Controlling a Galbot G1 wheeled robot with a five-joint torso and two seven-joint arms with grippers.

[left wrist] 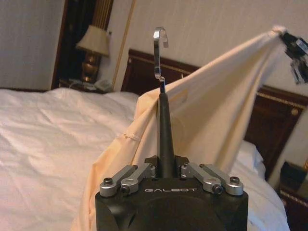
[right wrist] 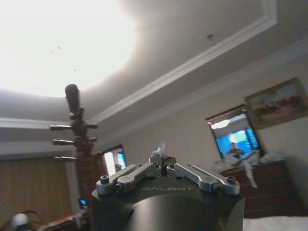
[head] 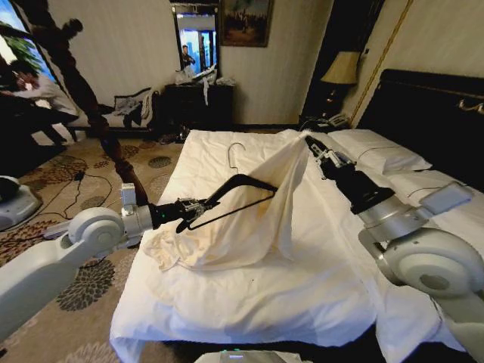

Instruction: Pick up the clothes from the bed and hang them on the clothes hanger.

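Observation:
The clothes (head: 249, 219), a cream shirt-like garment, hang in the air above the bed (head: 265, 302), with their lower end bunched on the white cover. My right gripper (head: 310, 142) is shut on the top corner and holds it high; a tuft of cloth (right wrist: 161, 148) pokes out between its tips (right wrist: 162, 161). My left gripper (head: 203, 204) is shut on the clothes hanger (head: 242, 181), whose dark arm sits under the draped fabric. In the left wrist view the hanger's stem rises from the shut gripper (left wrist: 166, 169) to the silver hook (left wrist: 160, 53), with the clothes (left wrist: 216, 110) behind it.
A tall dark wooden stand (head: 83, 91) rises left of the bed, on patterned carpet (head: 91, 287) with a cable. Against the far wall are a dark dresser (head: 200, 102) and a lamp (head: 342, 68). Pillows (head: 378, 151) and the dark headboard (head: 431, 113) lie to the right.

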